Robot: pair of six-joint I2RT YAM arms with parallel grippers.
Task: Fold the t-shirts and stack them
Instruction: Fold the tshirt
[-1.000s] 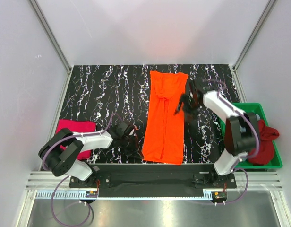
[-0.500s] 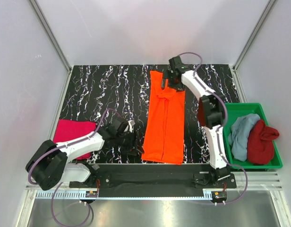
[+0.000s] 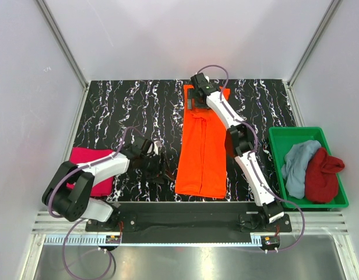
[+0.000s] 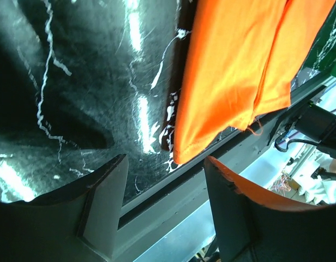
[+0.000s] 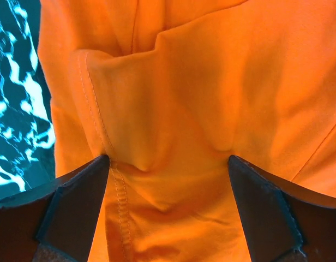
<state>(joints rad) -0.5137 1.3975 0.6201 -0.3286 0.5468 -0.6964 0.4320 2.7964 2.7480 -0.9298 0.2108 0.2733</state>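
Note:
The orange t-shirt [image 3: 203, 151] lies as a long narrow strip down the middle of the table. My right gripper [image 3: 197, 100] is over its far end; in the right wrist view the jaws [image 5: 168, 161] stand wide open with wrinkled orange cloth [image 5: 179, 98] and a stitched seam under them. My left gripper [image 3: 163, 172] is open beside the strip's near left corner. The left wrist view shows that corner [image 4: 222, 109] just ahead of the open gripper [image 4: 165, 161], with nothing between the fingers. A folded magenta-pink t-shirt [image 3: 83, 156] lies at the near left.
A green tray [image 3: 296, 130] at the right holds a crumpled light blue t-shirt [image 3: 296, 163] and a dark red t-shirt [image 3: 322, 175]. The black marbled table [image 3: 127, 111] ends close in front of the left gripper, at a metal rail [image 4: 173, 218].
My right arm has swung from the shirt's right side to its far end, and its jaws have widened. My left gripper has opened near the shirt's near left corner.

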